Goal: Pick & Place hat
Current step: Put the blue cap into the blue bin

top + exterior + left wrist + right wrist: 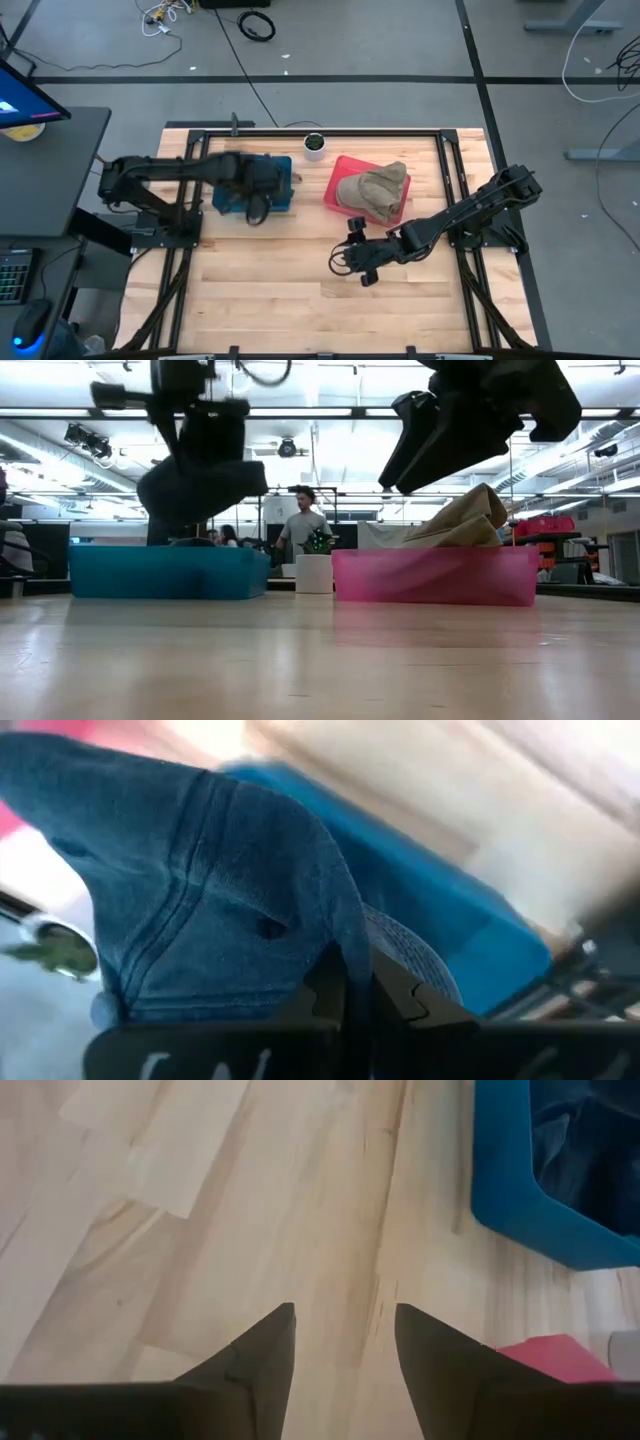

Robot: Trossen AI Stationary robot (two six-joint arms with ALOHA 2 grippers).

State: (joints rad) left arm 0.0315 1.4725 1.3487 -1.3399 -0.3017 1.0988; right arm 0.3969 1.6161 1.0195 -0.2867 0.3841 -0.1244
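Note:
A blue denim hat (210,910) hangs in my left gripper (358,988) above the blue bin (170,572); in the low view the hat (200,482) is clear of the bin's rim. That gripper is shut on it. A tan hat (375,188) lies crumpled in the pink bin (338,172), sticking up over its wall (460,518). My right gripper (345,1342) is open over bare wood near the table's middle (355,265), in front of the pink bin, touching nothing. My left gripper pinches a fold of the denim hat's crown (345,935) between its two fingers. The hat is lifted clear and hangs below the gripper over the blue bin. How many layers lie between the fingers cannot be told.
A small white pot with a green plant (314,145) stands at the far edge between the two bins. More dark blue cloth lies inside the blue bin (585,1150). Bare wood stretches across the near half of the table (280,290). A person stands in the room behind (303,525).

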